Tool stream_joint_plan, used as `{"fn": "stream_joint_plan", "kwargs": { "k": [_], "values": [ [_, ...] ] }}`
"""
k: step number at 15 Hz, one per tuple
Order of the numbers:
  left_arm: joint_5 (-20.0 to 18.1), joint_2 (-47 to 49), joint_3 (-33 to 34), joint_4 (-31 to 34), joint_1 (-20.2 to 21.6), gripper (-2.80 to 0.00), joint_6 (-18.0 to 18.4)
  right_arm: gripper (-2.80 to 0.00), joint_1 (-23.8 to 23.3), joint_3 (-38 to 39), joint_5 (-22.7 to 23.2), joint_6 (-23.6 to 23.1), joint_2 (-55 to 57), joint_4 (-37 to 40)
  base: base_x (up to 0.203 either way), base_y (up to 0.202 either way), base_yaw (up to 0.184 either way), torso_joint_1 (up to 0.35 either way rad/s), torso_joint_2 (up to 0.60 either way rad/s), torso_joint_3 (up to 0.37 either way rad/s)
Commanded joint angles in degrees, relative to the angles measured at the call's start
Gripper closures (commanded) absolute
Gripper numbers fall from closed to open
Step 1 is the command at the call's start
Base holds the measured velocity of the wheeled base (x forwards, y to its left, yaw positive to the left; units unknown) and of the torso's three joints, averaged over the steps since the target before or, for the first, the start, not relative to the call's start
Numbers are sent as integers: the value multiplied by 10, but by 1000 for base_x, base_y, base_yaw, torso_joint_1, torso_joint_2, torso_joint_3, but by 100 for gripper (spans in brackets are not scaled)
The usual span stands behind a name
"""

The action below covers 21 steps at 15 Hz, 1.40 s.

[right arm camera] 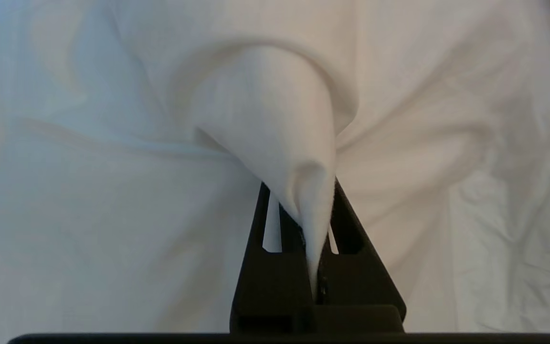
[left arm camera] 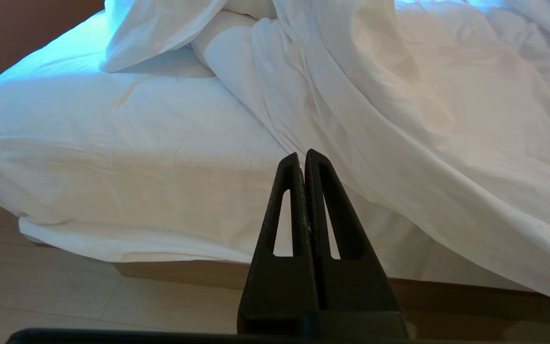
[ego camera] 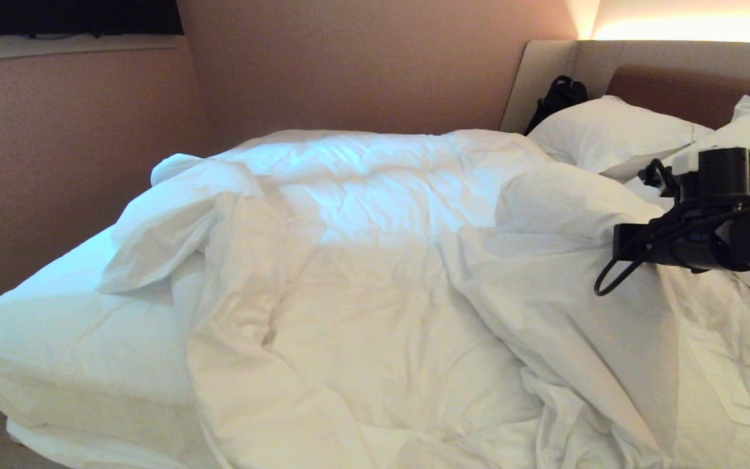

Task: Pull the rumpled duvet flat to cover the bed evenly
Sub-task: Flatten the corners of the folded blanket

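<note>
Head view shows the duvet (ego camera: pixel 375 286) lying rumpled across the bed (ego camera: pixel 56 339), bunched into thick folds through the middle and toward the headboard end, with one corner flopped over near the wall side. At the foot end a stretch of fitted sheet (ego camera: pixel 43 306) lies uncovered. Two pillows (ego camera: pixel 609 133) rest against the padded headboard (ego camera: pixel 687 91), and a dark object (ego camera: pixel 560 98), not identifiable, sits in the corner beside them.

Right gripper (right arm camera: pixel 314 224) is held above the duvet on the right side of the bed, near the pillows. Right wrist view confirms its jaws are pinching a peaked fold of duvet cloth, the fabric drawn up into a cone between them.

Left gripper (left arm camera: pixel 304 162) is low beside the bed, clear of the bedding, pointing at the mattress edge where the duvet drapes over the side. Its jaws are pressed together with nothing between them. Tan wooden base (left arm camera: pixel 184 272) and pale floor (left arm camera: pixel 65 296) show below the mattress.
</note>
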Motion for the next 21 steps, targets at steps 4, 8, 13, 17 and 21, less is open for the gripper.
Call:
{"fn": "stream_joint_plan", "kwargs": {
  "k": [4,8,13,17,21],
  "values": [
    [0,0,0,0,0,0,0,0,0,14,-1,-23,-56,23,0,0,0,0,0,0],
    [0,0,0,0,0,0,0,0,0,37,-1,-54,-74,19,0,0,0,0,0,0],
    [0,0,0,0,0,0,0,0,0,47,-1,-69,-100,23,0,0,0,0,0,0],
    [-1,0,0,0,0,0,0,0,-1,73,-1,-108,-142,28,0,0,0,0,0,0],
    [-1,0,0,0,0,0,0,0,-6,72,-9,-120,-160,62,0,0,0,0,0,0]
  ]
}}
